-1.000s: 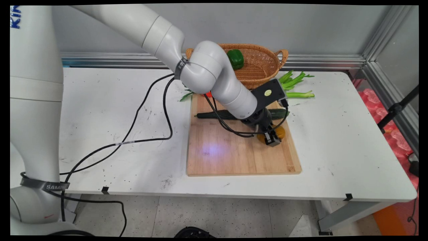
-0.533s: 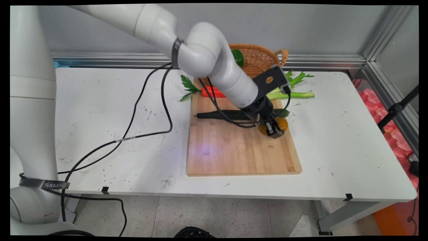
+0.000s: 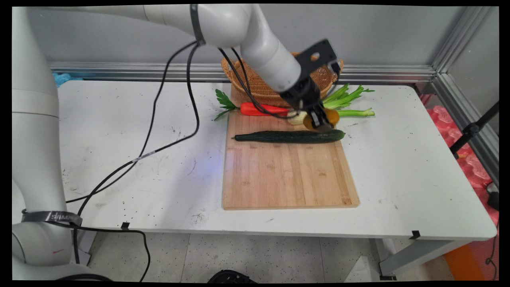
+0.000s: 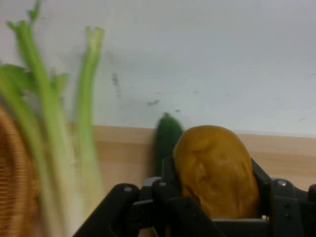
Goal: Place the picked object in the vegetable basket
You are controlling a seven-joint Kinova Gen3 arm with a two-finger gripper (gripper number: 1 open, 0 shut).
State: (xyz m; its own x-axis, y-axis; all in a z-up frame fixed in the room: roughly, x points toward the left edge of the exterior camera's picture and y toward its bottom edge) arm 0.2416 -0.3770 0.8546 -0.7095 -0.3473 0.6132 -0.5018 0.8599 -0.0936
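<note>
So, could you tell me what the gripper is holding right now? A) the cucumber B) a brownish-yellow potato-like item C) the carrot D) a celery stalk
B: the hand view shows the gripper closed around a brownish-yellow potato-like item, lifted above the cucumber, which lies on the cutting board.

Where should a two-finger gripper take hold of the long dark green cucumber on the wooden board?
Probably around the middle of the long dark green cucumber, from straight above, fingers closing across its narrow width. It lies flat along the wooden cutting board's far part, clear on its near side; the tips taper.
</note>
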